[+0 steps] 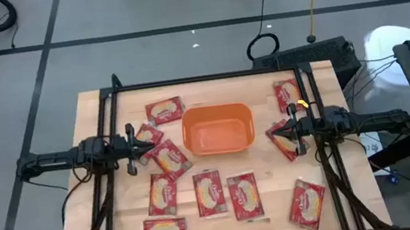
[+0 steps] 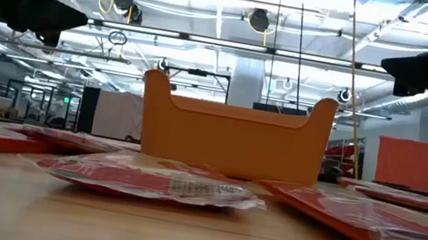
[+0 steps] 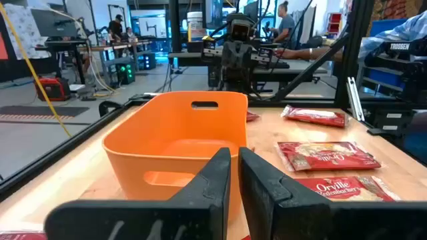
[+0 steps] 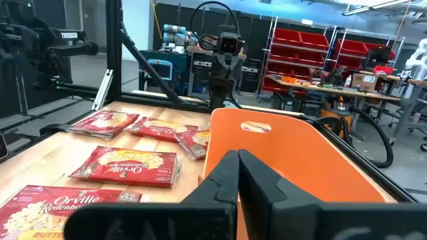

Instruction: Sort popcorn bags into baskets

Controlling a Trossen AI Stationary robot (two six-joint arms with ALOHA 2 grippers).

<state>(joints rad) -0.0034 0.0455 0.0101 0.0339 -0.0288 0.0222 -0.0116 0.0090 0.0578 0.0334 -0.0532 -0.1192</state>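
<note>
Right now, task state: my orange bin (image 1: 218,127) sits mid-table and looks empty; all the popcorn bags I can see lie flat on the wood around it.
Left gripper (image 1: 142,140): hangs above the table on the bin's left side; fingers (image 3: 217,175) nearly together with a thin slit between them, nothing in them.
Right gripper (image 1: 287,126): hangs above the table on the bin's right side; fingers (image 4: 257,177) pressed together, empty.
Nearest bag, left: bag (image 1: 169,158) lies just beside and below my left gripper, toward the table's near edge, long axis slanted diagonally across the table.
Nearest bag, right: bag (image 1: 284,140) lies almost under my right gripper, also slanted.
Which arm: I judge each arm equally close to its own bag; the 5 bags along the near edge are farther from both.
Next move needs: fingers parted, wrist turned across the bag's short side, then down.
High view gives: the layout and slant of every bag.
Low view gives: both grippers well clear of the tabletop, and how thin the bags lie.
Wrist views give: the finger gaps.
</note>
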